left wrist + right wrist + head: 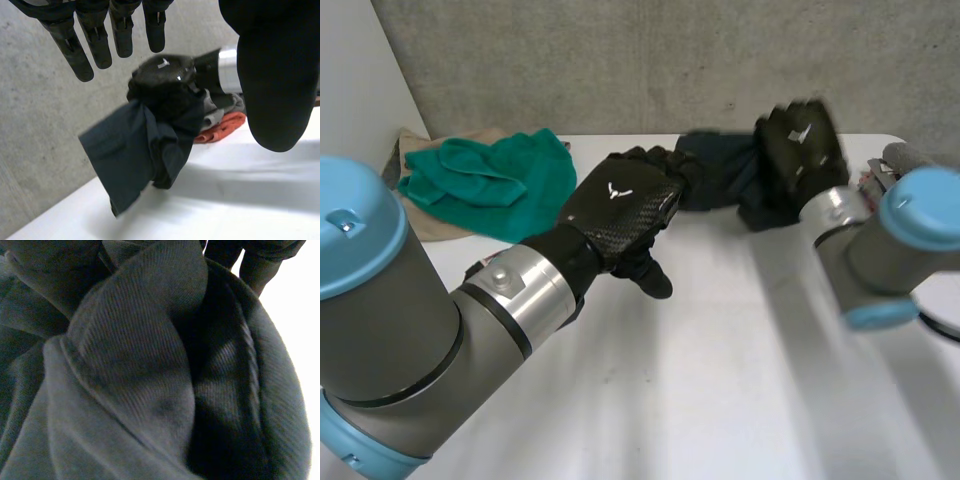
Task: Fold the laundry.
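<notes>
Left hand (620, 215) stretched forward, fingers (97, 45) straight and empty; right hand (805, 145) raised, clutching a bunched dark cloth (135, 150).

One dark cloth (715, 165), one green cloth (490, 180), one beige cloth (420, 142), one orange cloth (222, 129); perhaps one grey cloth (216, 118)

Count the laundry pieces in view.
5: dark blue cloth held in the right hand; green cloth on a beige cloth beside the left arm; grey cloth and orange cloth behind the right hand. Others may be hidden.
</notes>
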Controlling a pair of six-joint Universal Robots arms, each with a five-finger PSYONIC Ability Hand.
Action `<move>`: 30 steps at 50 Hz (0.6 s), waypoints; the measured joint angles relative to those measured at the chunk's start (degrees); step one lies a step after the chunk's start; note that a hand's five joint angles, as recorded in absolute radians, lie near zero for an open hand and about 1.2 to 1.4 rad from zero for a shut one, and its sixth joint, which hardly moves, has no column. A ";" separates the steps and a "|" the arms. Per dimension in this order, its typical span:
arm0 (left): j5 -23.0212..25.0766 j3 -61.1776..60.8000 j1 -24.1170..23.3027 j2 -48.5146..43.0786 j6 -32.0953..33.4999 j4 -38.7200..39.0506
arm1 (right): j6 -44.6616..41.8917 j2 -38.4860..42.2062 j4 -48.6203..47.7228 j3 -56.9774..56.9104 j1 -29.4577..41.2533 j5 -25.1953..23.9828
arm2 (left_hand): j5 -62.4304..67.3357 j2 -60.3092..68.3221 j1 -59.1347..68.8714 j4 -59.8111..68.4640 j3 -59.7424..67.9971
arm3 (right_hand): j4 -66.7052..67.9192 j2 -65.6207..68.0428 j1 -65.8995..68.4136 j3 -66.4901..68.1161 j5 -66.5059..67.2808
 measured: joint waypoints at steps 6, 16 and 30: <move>0.76 1.51 -0.48 0.23 0.07 0.47 | 0.93 -0.63 0.52 -8.14 -7.17 -6.38 | 0.00 0.00 0.00 0.00 0.00 | 0.00 0.00 0.00 0.00 0.00; 4.69 2.78 -1.55 0.21 -0.04 2.11 | 11.24 2.28 0.05 -20.93 -22.58 -15.19 | 0.00 0.00 0.00 0.00 0.00 | 0.61 0.07 0.00 0.16 0.37; 5.10 2.95 -1.50 -0.58 0.00 2.54 | 34.62 21.68 -10.74 -32.18 -39.46 -32.69 | 0.00 0.00 0.00 0.00 0.00 | 0.86 0.07 0.00 0.16 0.88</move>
